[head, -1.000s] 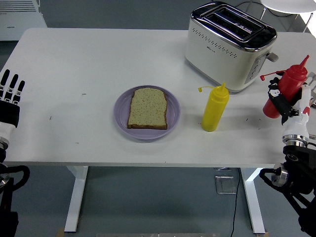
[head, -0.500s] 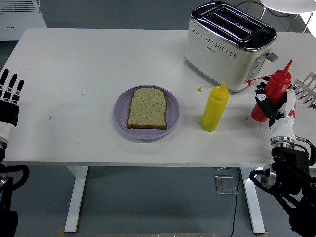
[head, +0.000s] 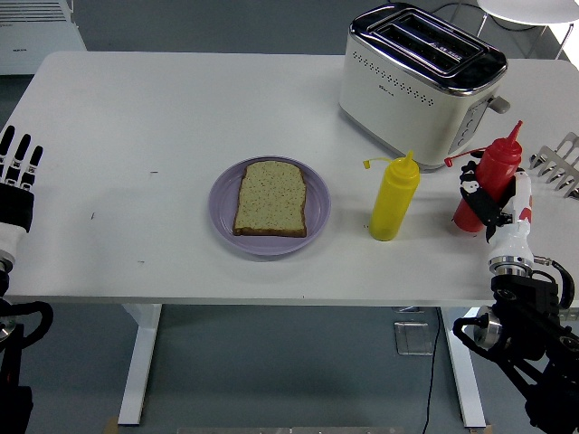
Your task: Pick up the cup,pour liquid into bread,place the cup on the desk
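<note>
**Robot hand grips red sauce bottle at desk's right edge**

The robot's right hand [head: 496,201] has its fingers [head: 472,192] wrapped around a red squeeze bottle [head: 486,185] near the right edge of the white desk [head: 181,108]. The bottle leans, its nozzle tipped toward the far right, and whether its base touches the desk cannot be told. Just beside it toward the desk's middle stands a yellow squeeze bottle [head: 393,198], upright and free. A slice of bread [head: 270,198] lies flat on a lilac plate [head: 222,209] toward the front edge of the desk, near its middle, well apart from the red bottle. A white and chrome toaster [head: 420,81] occupies the far right corner. The left hand [head: 18,176] rests at the desk's left edge, fingers straight, slightly apart and holding nothing. A metal rack [head: 559,164] juts in at the right edge.
</note>
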